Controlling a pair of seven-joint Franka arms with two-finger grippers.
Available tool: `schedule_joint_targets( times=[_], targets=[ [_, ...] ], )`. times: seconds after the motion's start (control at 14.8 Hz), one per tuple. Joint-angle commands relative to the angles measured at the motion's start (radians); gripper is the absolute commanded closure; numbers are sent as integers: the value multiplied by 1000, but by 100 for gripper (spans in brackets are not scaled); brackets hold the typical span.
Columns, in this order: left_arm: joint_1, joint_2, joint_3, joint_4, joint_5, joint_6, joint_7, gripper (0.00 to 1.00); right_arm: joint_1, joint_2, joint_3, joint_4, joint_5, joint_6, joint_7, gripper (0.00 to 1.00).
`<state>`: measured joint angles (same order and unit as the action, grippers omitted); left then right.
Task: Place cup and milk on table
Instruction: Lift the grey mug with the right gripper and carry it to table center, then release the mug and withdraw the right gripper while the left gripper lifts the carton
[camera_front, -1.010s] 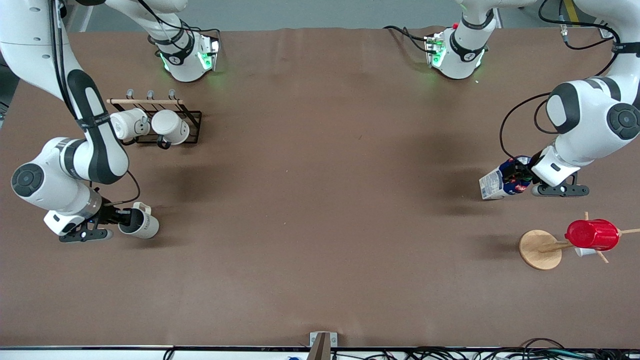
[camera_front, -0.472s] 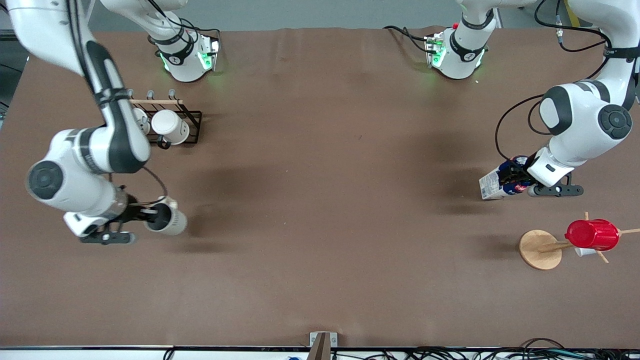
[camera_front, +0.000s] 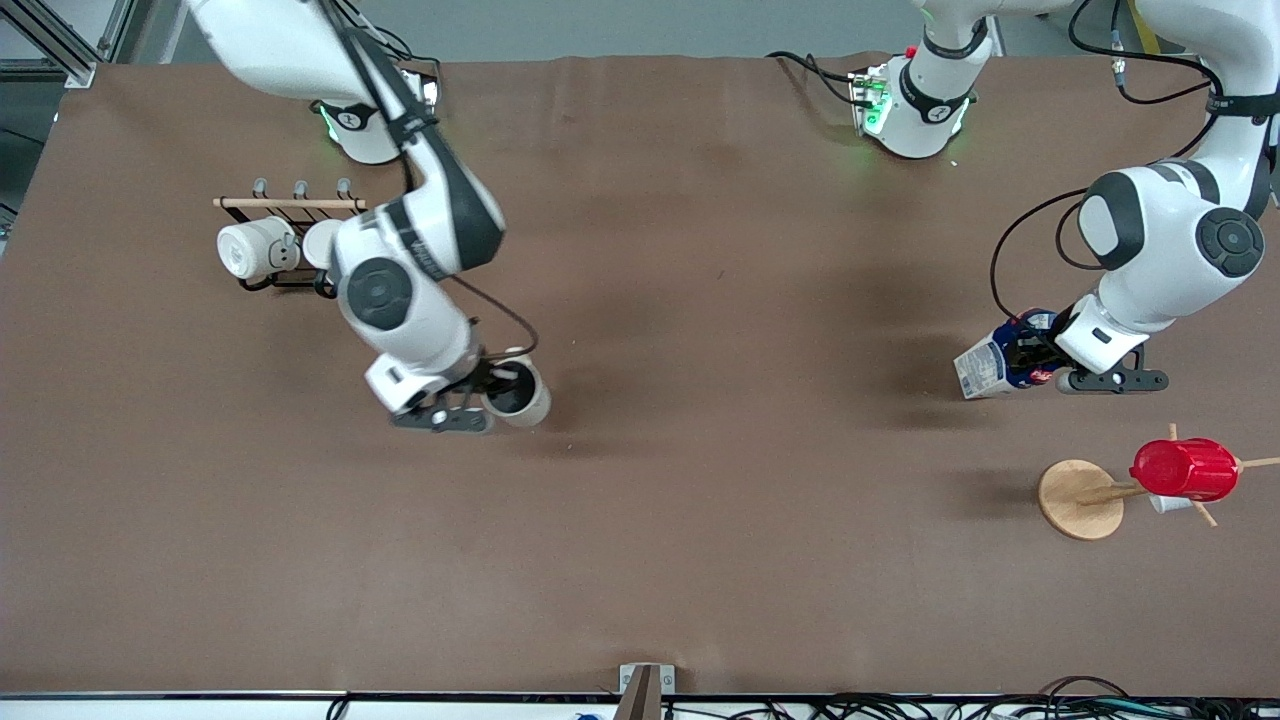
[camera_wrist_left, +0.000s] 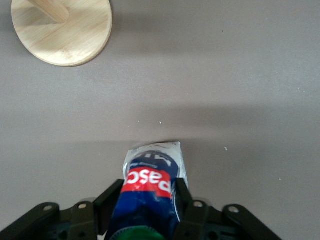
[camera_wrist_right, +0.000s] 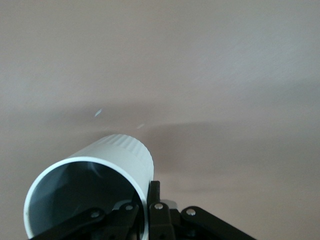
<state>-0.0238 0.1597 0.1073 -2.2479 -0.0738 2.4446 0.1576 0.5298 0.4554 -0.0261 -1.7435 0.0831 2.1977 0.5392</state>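
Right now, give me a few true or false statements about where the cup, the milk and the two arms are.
1. The right gripper holds the cup by its rim. True.
2. The cup stands upright on the table. False: it is held in the air.
3. The left gripper is shut on the milk. True.
4. The red cup lies flat on the table. False: it hangs on a wooden stand.
5. The black rack holds white mugs. True.

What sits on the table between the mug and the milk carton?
Nothing: the front view shows only bare table between the cup and the milk.
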Motion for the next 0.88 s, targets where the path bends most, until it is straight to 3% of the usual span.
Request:
schedule_joint_targets(
  times=[0.0,0.34,0.47,0.54,0.61,0.67,0.81],
  targets=[
    [5,-6,0,-18,-17,22,8,84,81,38,-14,-10,9,59,91,100],
    [2,-31,-8,-6,-15,13,-1,94,188,114,-14,-8,7,161,227,98],
    [1,-46,-47,7,-15,13,-4,94,196,129,-14,-8,6,183,251,96],
    [1,-51,-69,23,-15,5,-13,94,194,131,-14,-8,6,180,249,85],
    [2,-54,-75,49,-15,-27,-13,95,194,131,-14,-8,6,181,251,54],
    [-1,-54,-78,83,-14,-92,-21,95,196,132,-15,-10,4,181,249,5],
    [-10,-52,-121,148,-14,-208,-56,95,191,123,-17,-8,4,166,245,0]
  ],
)
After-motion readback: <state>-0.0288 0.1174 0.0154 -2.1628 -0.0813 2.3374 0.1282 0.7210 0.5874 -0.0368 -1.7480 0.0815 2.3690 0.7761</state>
